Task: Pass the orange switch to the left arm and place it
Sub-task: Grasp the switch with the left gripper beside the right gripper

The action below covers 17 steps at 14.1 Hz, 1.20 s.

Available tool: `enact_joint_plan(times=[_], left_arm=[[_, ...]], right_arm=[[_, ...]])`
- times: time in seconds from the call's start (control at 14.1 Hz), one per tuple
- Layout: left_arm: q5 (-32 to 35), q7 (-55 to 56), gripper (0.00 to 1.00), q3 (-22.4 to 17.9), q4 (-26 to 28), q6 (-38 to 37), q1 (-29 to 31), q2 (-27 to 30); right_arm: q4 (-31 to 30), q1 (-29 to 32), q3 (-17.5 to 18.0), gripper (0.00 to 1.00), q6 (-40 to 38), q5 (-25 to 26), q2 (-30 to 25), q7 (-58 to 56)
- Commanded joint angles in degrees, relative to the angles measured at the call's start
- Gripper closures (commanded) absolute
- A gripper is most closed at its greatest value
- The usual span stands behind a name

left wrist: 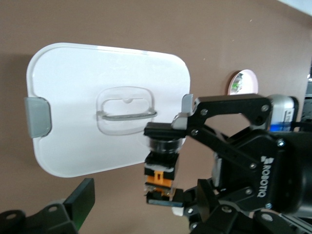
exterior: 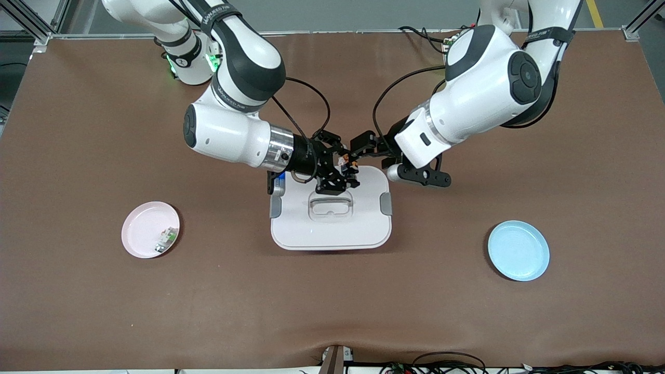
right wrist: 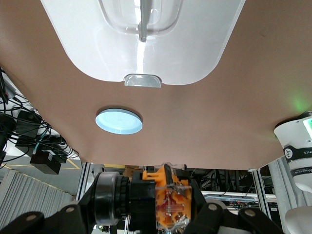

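Note:
The orange switch [exterior: 347, 164] is a small black part with orange marks, held in the air over the edge of the white box [exterior: 330, 228] that is nearer the arms' bases. My right gripper [exterior: 343, 167] is shut on the switch; the right wrist view shows the switch [right wrist: 158, 201] between its jaws. My left gripper [exterior: 361, 151] is open and faces the right gripper, close to the switch. In the left wrist view the switch [left wrist: 160, 171] hangs beside my left finger pad [left wrist: 80, 199]; the second left finger is hidden.
The box has grey side latches and a top handle, and shows in both wrist views [left wrist: 73, 68] [right wrist: 200, 44]. A pink plate [exterior: 136, 228] with a green-and-white part [exterior: 166, 239] lies toward the right arm's end. A blue plate [exterior: 518, 250] lies toward the left arm's end.

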<state>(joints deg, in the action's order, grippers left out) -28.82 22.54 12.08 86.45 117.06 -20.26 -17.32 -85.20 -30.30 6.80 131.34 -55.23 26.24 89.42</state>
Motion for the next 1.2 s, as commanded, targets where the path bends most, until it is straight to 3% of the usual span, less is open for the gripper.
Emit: enact_joint_plan(times=[0.0,0.71,0.92,1.13], left_arm=[[-1.4,0.2,0.07,0.0,0.1,2.1,-1.0,-1.0],[-1.3,0.1,0.21,0.0,0.1,3.0,-1.6,-2.1],[-1.3,0.2,0.21,0.0,0.2,4.0,-2.2,-2.5],[-1.2,0.2,0.29,0.0,0.1,5.0,-2.5,-3.0]], right_arm=[[1.1,-0.8,-0.6,0.89,0.0,-1.2,0.3,0.8],[1.3,-0.7,-0.6,0.89,0.0,-1.1,0.4,0.7],[1.4,-0.7,-0.6,0.89,0.0,-1.1,0.4,0.8],[1.4,-0.7,-0.6,0.89,0.0,-1.1,0.4,0.7]])
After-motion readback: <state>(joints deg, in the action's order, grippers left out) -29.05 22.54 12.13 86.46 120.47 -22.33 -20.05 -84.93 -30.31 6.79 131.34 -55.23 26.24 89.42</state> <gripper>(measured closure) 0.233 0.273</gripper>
